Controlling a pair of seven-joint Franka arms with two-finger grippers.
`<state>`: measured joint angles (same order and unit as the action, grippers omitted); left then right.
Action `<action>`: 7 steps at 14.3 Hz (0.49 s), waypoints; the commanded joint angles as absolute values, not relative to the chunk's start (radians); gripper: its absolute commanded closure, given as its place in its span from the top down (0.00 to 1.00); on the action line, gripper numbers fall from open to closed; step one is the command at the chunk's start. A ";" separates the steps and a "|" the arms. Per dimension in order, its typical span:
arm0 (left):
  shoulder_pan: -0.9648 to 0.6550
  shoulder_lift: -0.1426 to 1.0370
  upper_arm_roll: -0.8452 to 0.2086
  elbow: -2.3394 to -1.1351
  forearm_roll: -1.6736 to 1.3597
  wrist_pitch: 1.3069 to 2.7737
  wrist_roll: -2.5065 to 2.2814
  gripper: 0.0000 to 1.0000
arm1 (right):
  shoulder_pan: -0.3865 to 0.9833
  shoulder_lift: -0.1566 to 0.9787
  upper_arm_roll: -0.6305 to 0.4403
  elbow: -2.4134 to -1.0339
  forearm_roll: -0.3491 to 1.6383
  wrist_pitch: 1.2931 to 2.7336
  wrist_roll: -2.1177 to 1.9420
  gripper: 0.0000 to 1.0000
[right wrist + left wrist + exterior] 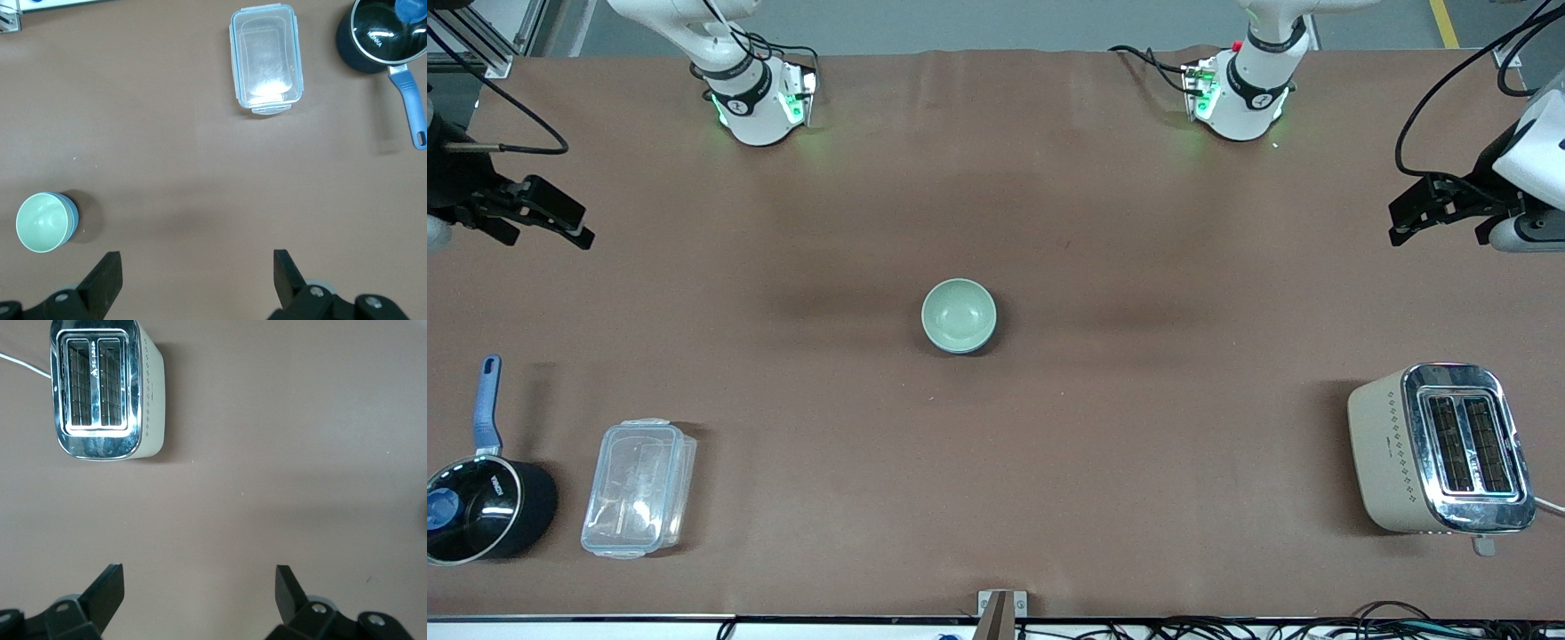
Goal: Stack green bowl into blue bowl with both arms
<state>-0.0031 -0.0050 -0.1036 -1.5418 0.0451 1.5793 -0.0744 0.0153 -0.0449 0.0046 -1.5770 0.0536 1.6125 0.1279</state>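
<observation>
At the edge of the front view we find the right gripper (560, 222) hanging over bare mat at the right arm's end of the table, and its wrist camera shows the fingers (107, 277) spread wide with nothing between them. That arm is moving.

Below it, nearest the front camera, sits the black saucepan (485, 511) with its blue handle (487, 404) pointing up toward the robots' bases. Just beside it lies the clear plastic container (639, 489), lid on; the right wrist view picks up both, the container (265, 57) and the saucepan (373, 33).

On to the middle of the table: there is the green bowl (959, 314), upright and nested inside the blue bowl (971, 348), of which we see only a thin blue rim on the side toward the front camera. From the right wrist the blue wall (72, 217) shows beside the green bowl (41, 222). The pair stands alone, well apart from both grippers.

Farther along, the cream toaster (1440, 449) with its chrome top stands near the front camera at the left arm's end; the left wrist view shows its two slots (97, 383).

Last, the left gripper (1409, 218) hovers over bare mat above the toaster's end of the table, fingers (107, 590) wide apart and holding nothing. It waits.
</observation>
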 commanded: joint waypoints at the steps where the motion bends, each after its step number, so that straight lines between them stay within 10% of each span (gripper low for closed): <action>1: -0.008 -0.003 -0.100 -1.523 0.031 1.582 -0.046 1.00 | -0.014 -0.029 -0.008 -1.537 0.035 1.609 0.106 1.00; 7: -0.005 0.006 -0.100 -1.519 -0.001 1.574 -0.015 1.00 | -0.017 -0.015 -0.009 -1.543 0.034 1.605 0.107 1.00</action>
